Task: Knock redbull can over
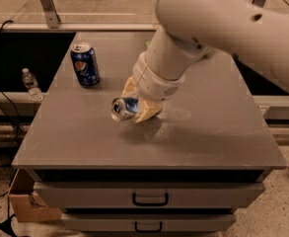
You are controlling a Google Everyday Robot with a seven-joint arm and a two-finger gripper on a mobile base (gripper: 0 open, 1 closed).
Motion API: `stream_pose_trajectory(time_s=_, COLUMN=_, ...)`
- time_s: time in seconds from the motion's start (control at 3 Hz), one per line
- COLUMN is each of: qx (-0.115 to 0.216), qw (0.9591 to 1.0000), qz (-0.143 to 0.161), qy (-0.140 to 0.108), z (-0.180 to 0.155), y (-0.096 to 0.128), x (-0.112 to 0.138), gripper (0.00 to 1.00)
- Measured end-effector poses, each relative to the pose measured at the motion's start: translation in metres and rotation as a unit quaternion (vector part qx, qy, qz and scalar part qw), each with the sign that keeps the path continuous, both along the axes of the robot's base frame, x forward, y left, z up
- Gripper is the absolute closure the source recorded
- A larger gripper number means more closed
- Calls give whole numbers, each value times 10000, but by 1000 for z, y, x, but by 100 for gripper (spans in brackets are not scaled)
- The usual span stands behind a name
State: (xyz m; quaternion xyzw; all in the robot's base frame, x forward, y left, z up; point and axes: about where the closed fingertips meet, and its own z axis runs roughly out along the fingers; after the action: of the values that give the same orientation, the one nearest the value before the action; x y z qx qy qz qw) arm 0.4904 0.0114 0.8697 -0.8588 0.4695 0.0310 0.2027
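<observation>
I am pinching the can (122, 107) in my gripper (136, 105), holding it tipped nearly flat over mid-table (208, 132). Risk: on release, it may be rolling toward the front edge.

Matt plastic gripper (135, 104) at mid table (213, 137) is clamping glossy metal redbull can (121, 108); table is looking smooth, matt.

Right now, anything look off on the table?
Yes: the silver can is tipped nearly sideways near the middle of the table, top facing left, gripped in the hand. The blue can at back left stands upright.
</observation>
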Motion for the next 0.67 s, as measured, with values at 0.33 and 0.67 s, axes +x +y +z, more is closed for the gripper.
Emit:
stream_pose_trajectory(time_s=0.33, qx=-1027, qw=9928, qz=548, qy=-296, z=-26, y=0, x=-3, gripper=100)
stream_pose_trajectory(time_s=0.67, qx=-1401, qw=9868, qz=563, qy=-580, z=-27, y=-14, x=10, gripper=82)
